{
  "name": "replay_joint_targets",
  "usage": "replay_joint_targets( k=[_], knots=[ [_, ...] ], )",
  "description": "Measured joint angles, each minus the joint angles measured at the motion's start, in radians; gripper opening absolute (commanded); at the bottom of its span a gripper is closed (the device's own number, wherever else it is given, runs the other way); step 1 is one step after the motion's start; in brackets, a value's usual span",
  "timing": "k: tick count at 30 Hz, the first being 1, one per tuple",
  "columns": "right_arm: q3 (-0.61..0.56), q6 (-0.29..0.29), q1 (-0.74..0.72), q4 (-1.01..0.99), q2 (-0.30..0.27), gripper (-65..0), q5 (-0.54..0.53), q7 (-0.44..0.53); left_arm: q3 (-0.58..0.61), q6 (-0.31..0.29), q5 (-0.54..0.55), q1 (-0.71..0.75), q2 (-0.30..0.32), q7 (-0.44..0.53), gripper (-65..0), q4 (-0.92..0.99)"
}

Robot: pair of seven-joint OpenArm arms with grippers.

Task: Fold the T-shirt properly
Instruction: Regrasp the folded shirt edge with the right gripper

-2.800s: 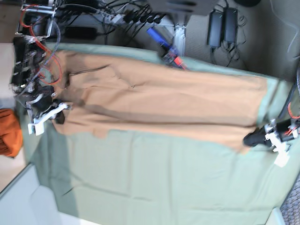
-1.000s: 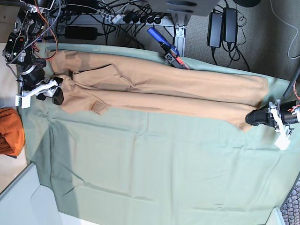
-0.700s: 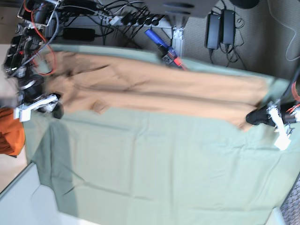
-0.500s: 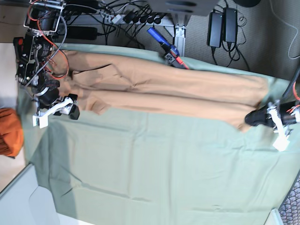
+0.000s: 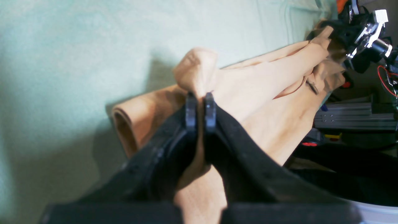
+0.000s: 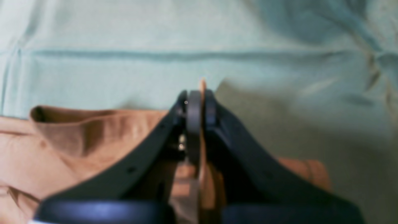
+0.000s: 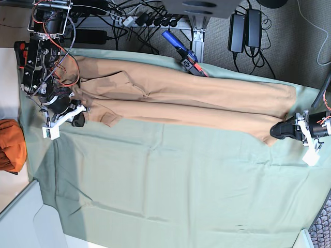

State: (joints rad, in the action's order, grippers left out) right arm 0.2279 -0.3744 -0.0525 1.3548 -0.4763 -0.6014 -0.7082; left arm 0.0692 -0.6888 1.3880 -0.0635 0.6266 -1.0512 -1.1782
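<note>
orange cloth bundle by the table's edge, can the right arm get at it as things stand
Probably not right away: the right end effector is clamped on the peach T-shirt and would have to let go first. Otherwise the orange cloth bundle lies close beside it, with nothing visible between.

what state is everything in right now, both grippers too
T-shirt: partly folded into a long wide strip, creased toward the robot's right end
left gripper: shut on the T-shirt
right gripper: shut on the T-shirt
green cloth: spread out, lightly creased
orange cloth: bunched up
</note>
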Motion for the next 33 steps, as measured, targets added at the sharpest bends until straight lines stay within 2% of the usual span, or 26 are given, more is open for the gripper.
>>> replay_joint_targets(
  k=[4,15,23,24,25,27,28,29,31,33],
  knots=[
    [0.016,0.0,0.051,0.103,0.0,-65.0,-0.021,-0.016,0.0,0.0,-0.003,0.0,0.0,-0.004,-65.0,0.0],
    [0.133,0.0,0.344,0.425,-0.003,-65.0,-0.053,-0.022,0.0,0.0,0.03,0.003,0.005,-0.068,-65.0,0.0],
    [0.199,-0.001,0.485,0.495,-0.005,-65.0,-0.07,-0.024,0.0,0.0,0.032,0.005,0.032,-0.069,-65.0,0.0],
    [0.199,0.0,0.491,0.495,-0.003,-65.0,-0.072,-0.024,0.0,0.0,0.031,0.005,0.033,-0.07,-64.2,0.0],
    [0.199,0.0,0.494,0.494,-0.003,-64.3,-0.071,-0.024,0.0,0.0,0.032,0.005,0.033,-0.069,-58.7,0.0],
    [0.199,-0.001,0.499,0.495,-0.003,-39.4,-0.065,-0.022,0.0,0.0,0.031,0.005,0.033,-0.068,-45.4,0.0],
    [0.199,0.0,0.499,0.494,-0.003,-29.1,-0.06,-0.023,0.0,0.0,0.032,0.005,0.034,-0.059,-39.2,0.0],
    [0.199,0.0,0.499,0.494,-0.003,-23.5,-0.059,-0.023,0.0,0.0,0.03,0.005,0.035,-0.058,-34.0,0.0],
    [0.199,0.0,0.499,0.495,-0.003,-22.4,-0.06,-0.022,0.0,0.0,0.029,0.005,0.036,-0.056,-28.2,0.0],
    [0.199,0.0,0.499,0.51,-0.003,-22.4,-0.057,-0.023,0.0,0.0,0.009,0.005,0.035,-0.056,-27.9,0.0]
  ],
)
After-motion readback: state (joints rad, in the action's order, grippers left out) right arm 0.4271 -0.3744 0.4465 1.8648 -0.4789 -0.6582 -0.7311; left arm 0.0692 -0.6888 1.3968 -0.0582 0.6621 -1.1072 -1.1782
